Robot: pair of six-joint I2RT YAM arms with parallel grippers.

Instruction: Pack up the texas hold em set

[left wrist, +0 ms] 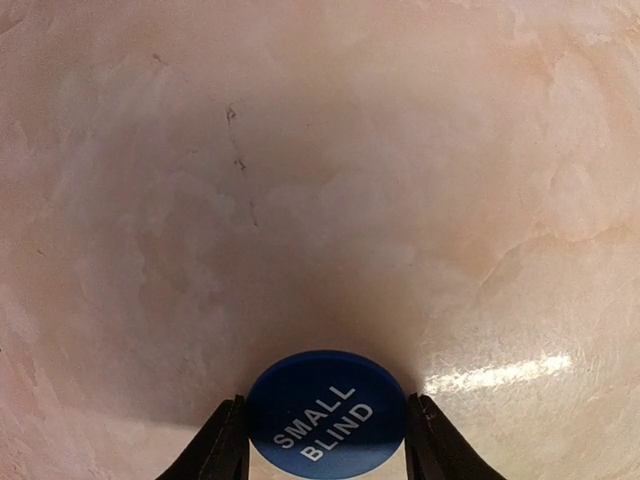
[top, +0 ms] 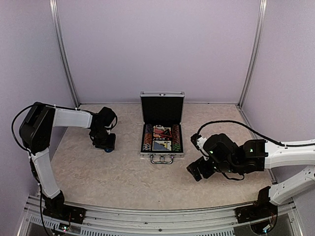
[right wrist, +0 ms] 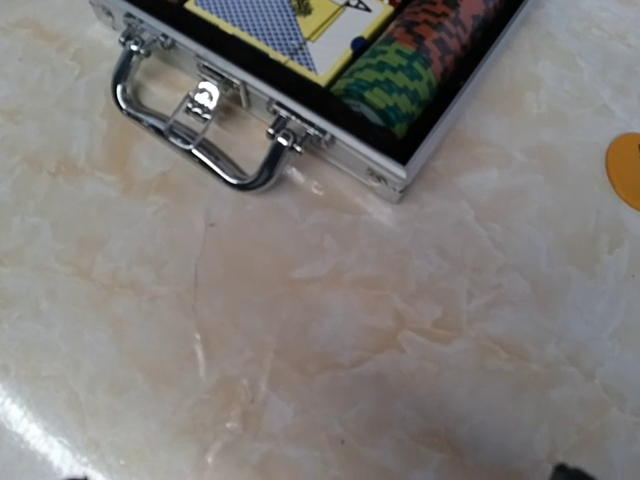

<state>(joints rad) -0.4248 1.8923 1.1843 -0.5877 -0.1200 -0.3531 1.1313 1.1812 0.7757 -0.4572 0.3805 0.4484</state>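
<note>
The silver case point(top: 162, 154) lies open mid-table, its lid point(top: 162, 108) upright. Card decks point(top: 162, 137) and striped chips point(top: 146, 138) fill it. In the left wrist view a blue round disc point(left wrist: 325, 425) reading SMALL BLIND is held between the two black fingers of my left gripper point(left wrist: 327, 400). From above, that gripper point(top: 105, 144) points down left of the case. My right gripper point(top: 198, 171) hovers open and empty right of the case. Its camera shows the case rim point(right wrist: 440, 130), handle point(right wrist: 190, 140), chips point(right wrist: 400, 75) and a card deck point(right wrist: 270, 20).
A yellow disc point(right wrist: 628, 168) lies on the table at the right edge of the right wrist view. The marbled tabletop point(top: 123, 172) is walled by lilac panels at the back and sides. An aluminium rail point(top: 147, 216) runs along the near edge.
</note>
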